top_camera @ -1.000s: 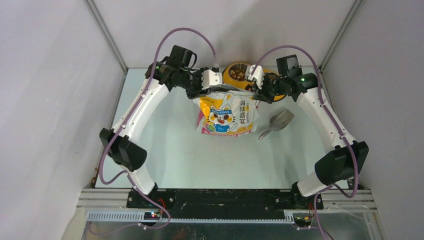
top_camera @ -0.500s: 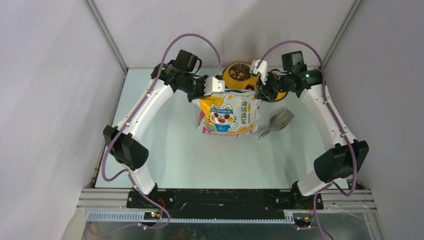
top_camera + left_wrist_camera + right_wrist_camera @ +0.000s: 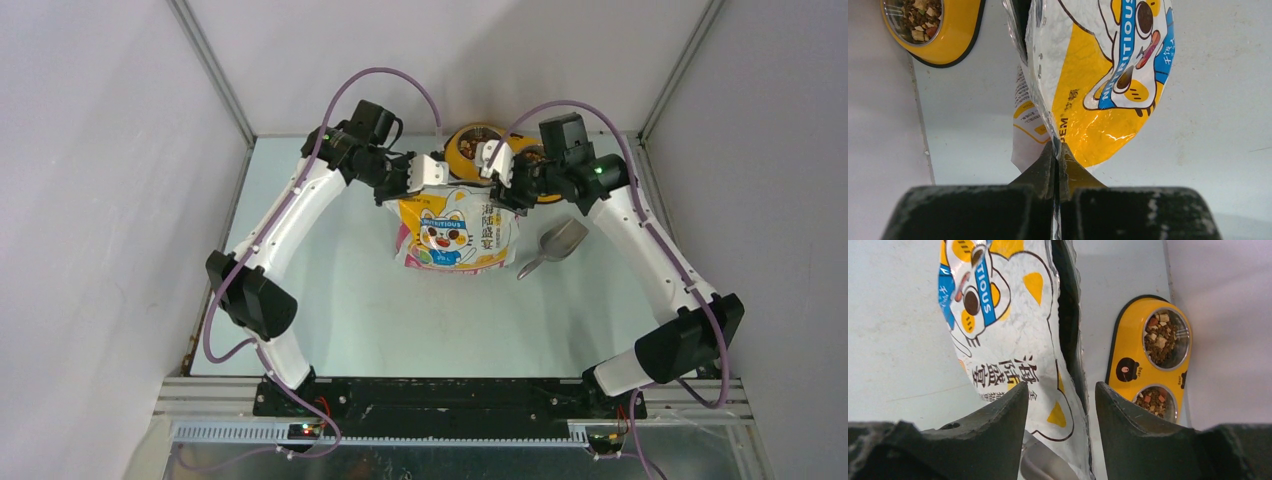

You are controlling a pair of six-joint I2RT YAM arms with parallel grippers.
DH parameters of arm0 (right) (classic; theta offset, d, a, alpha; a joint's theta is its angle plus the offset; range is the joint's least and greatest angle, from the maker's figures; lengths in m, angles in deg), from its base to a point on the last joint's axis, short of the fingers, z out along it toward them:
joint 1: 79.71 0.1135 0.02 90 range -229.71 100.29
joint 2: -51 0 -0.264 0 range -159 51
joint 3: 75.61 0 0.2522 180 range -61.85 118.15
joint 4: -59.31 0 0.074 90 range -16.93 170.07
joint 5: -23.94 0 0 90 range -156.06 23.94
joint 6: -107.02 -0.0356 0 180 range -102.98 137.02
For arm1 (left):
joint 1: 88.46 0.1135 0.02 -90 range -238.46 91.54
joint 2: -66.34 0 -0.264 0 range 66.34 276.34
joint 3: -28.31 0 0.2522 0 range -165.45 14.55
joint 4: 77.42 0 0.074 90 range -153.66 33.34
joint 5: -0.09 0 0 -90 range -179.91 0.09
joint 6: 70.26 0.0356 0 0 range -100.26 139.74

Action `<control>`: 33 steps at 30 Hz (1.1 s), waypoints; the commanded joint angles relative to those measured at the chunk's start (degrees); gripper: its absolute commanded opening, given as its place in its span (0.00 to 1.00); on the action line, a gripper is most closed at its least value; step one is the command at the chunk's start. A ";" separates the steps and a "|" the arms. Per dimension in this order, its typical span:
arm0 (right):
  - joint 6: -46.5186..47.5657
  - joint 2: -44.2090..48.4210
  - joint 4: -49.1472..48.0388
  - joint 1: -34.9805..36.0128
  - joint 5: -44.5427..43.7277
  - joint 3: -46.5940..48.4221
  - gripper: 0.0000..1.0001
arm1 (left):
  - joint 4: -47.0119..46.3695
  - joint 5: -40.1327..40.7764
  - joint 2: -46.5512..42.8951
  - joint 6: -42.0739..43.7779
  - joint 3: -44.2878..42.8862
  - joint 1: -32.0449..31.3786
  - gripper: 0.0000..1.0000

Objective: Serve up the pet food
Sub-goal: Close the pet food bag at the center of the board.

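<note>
The glossy cat-printed bag point(image 3: 455, 228) stands at the far middle of the table, its top open. My left gripper point(image 3: 432, 172) is shut on the bag's upper left edge point(image 3: 1057, 146), pinching the film flat between the fingers. At the bag's upper right corner my right gripper point(image 3: 496, 168) is open; in the right wrist view its jaws point(image 3: 1062, 385) straddle the bag's edge point(image 3: 1003, 315) without touching it. Pet food point(image 3: 1160, 337) lies in both bowls of the yellow feeder point(image 3: 470, 145). Whatever the bag holds is hidden in its dark mouth.
A grey metal scoop point(image 3: 555, 245) lies on the table right of the bag. The feeder point(image 3: 955, 35) sits just behind the bag against the back wall. Walls close in the table on the left, back and right.
My left gripper shut on the bag's upper left edge. My right gripper let go of the upper right corner, opened and swung slightly left. The bag's top edge has sunk slightly.
</note>
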 commanded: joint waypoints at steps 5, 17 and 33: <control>3.38 0.72 -7.48 1.95 -9.18 -5.08 0.42 | 6.34 0.10 -1.08 2.98 -0.67 1.61 0.00; 0.30 1.18 -5.05 -2.22 -4.87 0.60 0.00 | 9.22 3.00 -1.22 6.83 -0.44 2.73 0.00; -8.10 -2.90 1.73 -10.12 13.26 6.17 0.00 | -2.32 5.68 -8.00 5.29 7.71 0.76 0.51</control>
